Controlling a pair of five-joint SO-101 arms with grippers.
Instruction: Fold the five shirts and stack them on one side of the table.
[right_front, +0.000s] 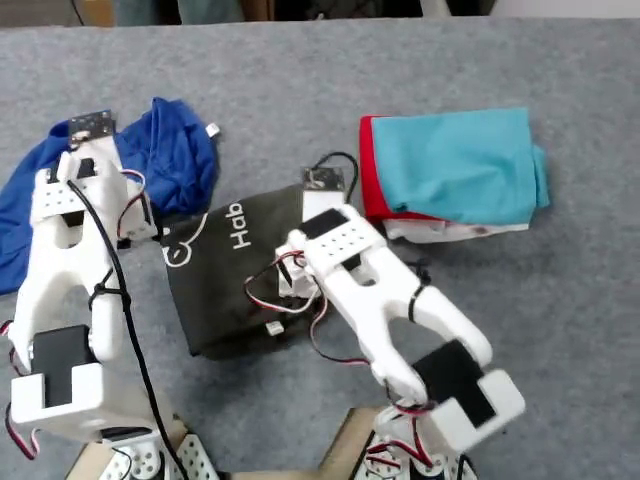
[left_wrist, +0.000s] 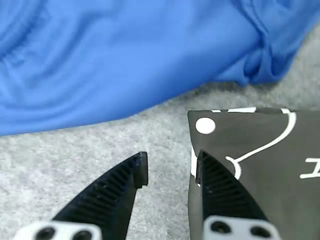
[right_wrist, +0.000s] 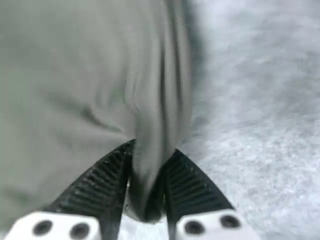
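The one being worked on is a dark olive-black cotton shirt in the middle of the grey felt-covered table. It's folded into a rough rectangle and sits a bit skewed. The upward face has white lettering and a thin white line drawing, but the white right arm and its wires cover one side of the shirt, so the print is cut off.

The right pincer is clamped on a pinched-up ridge of that dark fabric, with both ridged black fingers pressed into the cloth and bare table just beside the fold. From above it's buried under the arm, so I can't say which edge it has.

The left pincer is open with a clear gap between the tips. One finger is over the dark shirt's corner and the other is over bare table right beside it. I can't tell if it touches the cloth.

Just past that corner is a crumpled royal-blue shirt on the left side of the table. It has a tiny white label at its edge, too small to read. The left arm hides its middle, and it runs off the picture's edge.

On the far right there's a stack with a teal folded shirt on top. A red shirt peeks out along one side under it, and a white shirt shows as a strip at the bottom.
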